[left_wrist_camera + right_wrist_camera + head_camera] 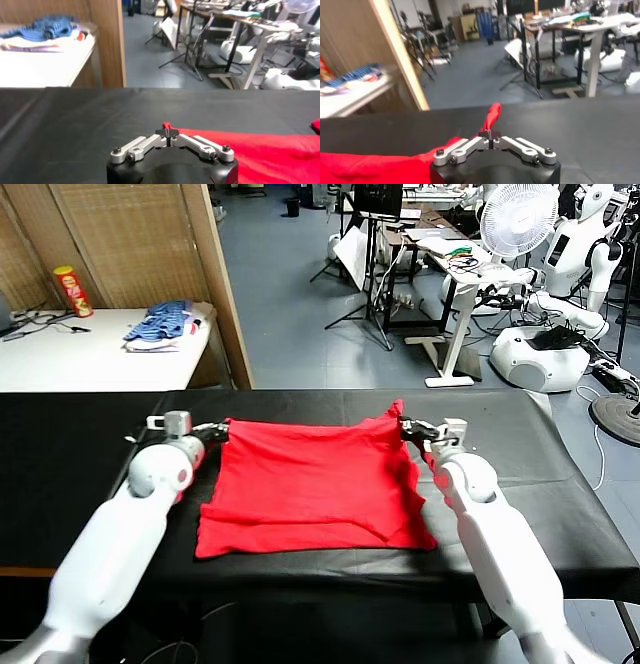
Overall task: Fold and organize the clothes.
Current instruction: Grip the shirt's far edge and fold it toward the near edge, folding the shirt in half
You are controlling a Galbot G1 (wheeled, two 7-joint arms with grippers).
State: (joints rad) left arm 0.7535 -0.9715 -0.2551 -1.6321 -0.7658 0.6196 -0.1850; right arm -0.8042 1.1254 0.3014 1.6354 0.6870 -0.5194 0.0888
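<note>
A: Entry, folding bench. Where does the red T-shirt (315,484) lie?

B: Spread on the black table (80,474), roughly centred between the two arms. Plain red side up as far as I can see; no print or tag shows. The near hem lies flat towards the robot, with some creases and a fold along the right-hand side.

A: Left gripper (222,427)?

B: At the shirt's far left corner. The jaws are clenched together, and in the left wrist view (167,131) a small nub of red cloth pokes up between the fingertips. So it is pinching the T-shirt corner. The cloth runs off from there across the table.

A: And the right gripper (405,425)?

B: Mirror position, at the far right corner. Jaws closed too. The right wrist view (490,138) shows a strip of red fabric standing up out of the pinch, tilted a little, with more of the shirt bunched beside the gripper body. That corner looks raised off the table; the head view shows a small red peak there.

A: Anything else nearby?

B: A white side table (70,359) beyond the far left, apart from the black one. On it sit a blue-and-white pile of garments (160,326) and a red-and-yellow canister (72,291), upright. A white fan (518,219) stands in the background to the right.
</note>
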